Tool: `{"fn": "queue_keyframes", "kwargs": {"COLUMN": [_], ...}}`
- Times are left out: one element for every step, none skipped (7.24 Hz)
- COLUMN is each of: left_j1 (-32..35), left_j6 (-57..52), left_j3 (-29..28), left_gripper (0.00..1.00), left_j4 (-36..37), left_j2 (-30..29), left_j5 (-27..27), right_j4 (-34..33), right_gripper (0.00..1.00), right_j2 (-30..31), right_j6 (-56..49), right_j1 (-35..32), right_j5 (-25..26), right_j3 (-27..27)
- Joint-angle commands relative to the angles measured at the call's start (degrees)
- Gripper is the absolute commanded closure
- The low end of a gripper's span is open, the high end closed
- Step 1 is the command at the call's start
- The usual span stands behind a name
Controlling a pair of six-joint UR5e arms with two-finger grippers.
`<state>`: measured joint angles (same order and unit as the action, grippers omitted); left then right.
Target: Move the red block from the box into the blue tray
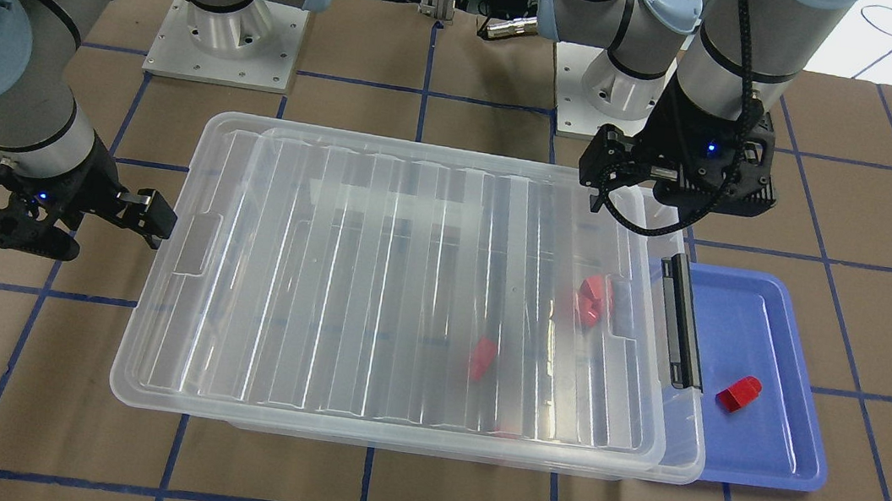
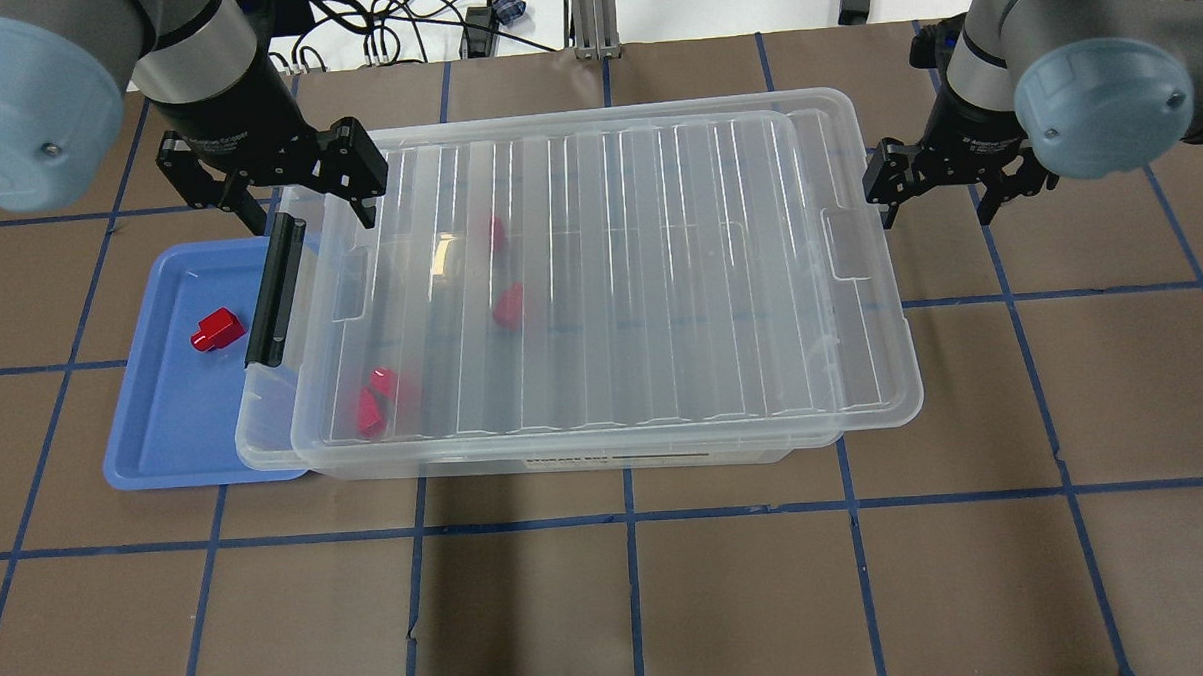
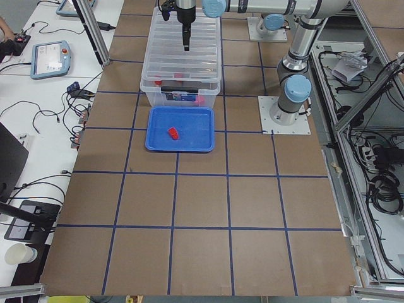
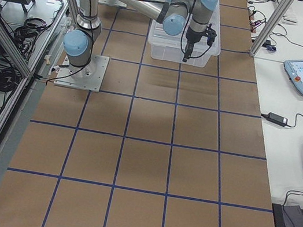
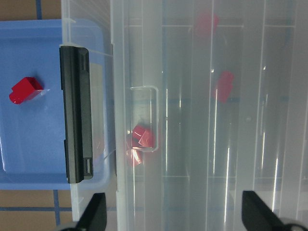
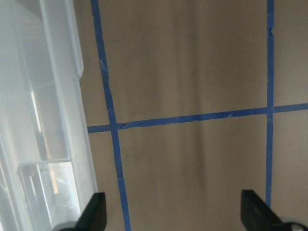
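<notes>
Glossy, round-ended red block point(image 2: 217, 328) lies in the shallow blue tray point(image 2: 155, 434), left of the overhead frame; I judge placement done. Ribbed clear lid point(image 2: 609, 278) sits slightly askew on the box point(image 2: 893, 368). Left gripper point(image 2: 307, 208) and right gripper point(image 2: 935, 206) hover at its ends, jaws apart, empty. Next: seat lid, close black latch point(image 2: 275, 289).

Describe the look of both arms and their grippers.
The left arm and right arm are silver-grey tubes with pale blue joint caps. The left gripper and right gripper are black, two blocky fingers each. A black braided cable runs down the left arm.
</notes>
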<state>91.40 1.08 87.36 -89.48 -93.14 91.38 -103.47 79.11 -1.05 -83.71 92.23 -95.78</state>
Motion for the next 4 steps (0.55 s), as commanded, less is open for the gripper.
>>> {"fn": "queue_keyframes", "kwargs": {"left_j1": [0.09,0.09,0.09,0.09], "left_j6": [-0.02,-0.02,-0.02,-0.37], "left_j3": [0.0,0.0,0.0,-0.35], "left_gripper": [0.0,0.0,0.0,0.0], "left_j4": [0.09,0.18,0.44,0.79], "left_j2": [0.24,0.33,0.33,0.07], "left_j5": [0.03,0.03,0.03,0.29], "right_j4": [0.02,0.02,0.11,0.98], "right_gripper": [0.0,0.0,0.0,0.0], "right_j2": [0.08,0.17,0.52,1.48], "right_j6": [0.09,0.09,0.09,0.09], "right_j1": [-0.14,-0.14,0.03,0.38], "right_j5": [-0.56,-0.56,-0.39,-0.39], "right_j3": [0.07,0.15,0.85,3.21]}}
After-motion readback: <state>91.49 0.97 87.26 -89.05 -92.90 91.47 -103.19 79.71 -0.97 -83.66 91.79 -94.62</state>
